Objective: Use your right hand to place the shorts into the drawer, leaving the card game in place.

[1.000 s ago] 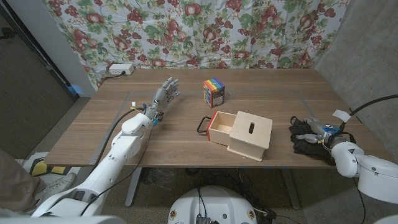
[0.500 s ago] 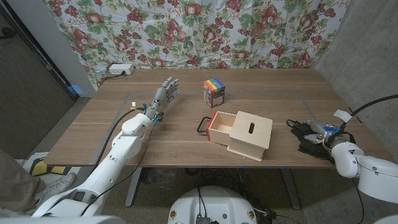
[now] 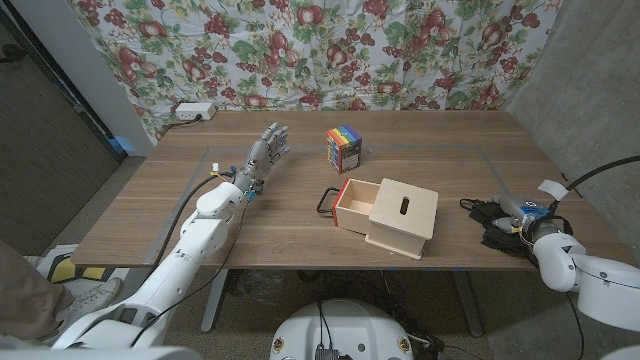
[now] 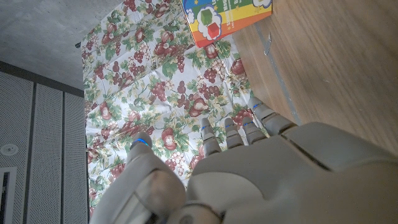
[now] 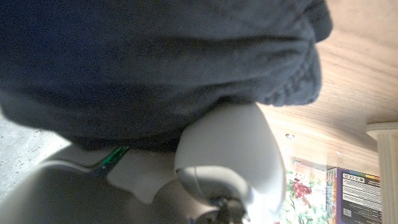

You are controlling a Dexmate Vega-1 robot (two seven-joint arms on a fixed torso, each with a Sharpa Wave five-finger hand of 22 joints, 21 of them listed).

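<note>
My left hand [image 3: 262, 160] sits at about nine o'clock on the bench [image 3: 150, 215], fingers apart and holding nothing. Toward twelve o'clock stands the card game [image 3: 343, 148], a rainbow-striped box; from the left wrist camera I see a coloured cube printed on it, but I can't read the lettering. At the centre is the wooden drawer [image 3: 358, 203], pulled partly out of its slotted box [image 3: 403, 217], black handle [image 3: 327, 200] facing nine o'clock. At three o'clock, near the bench edge, my right hand [image 3: 512, 214] grips the dark shorts [image 3: 497, 236], bunched under and around the fingers. Through the right wrist camera the fabric [image 5: 161, 62] drapes right over the hand.
</note>
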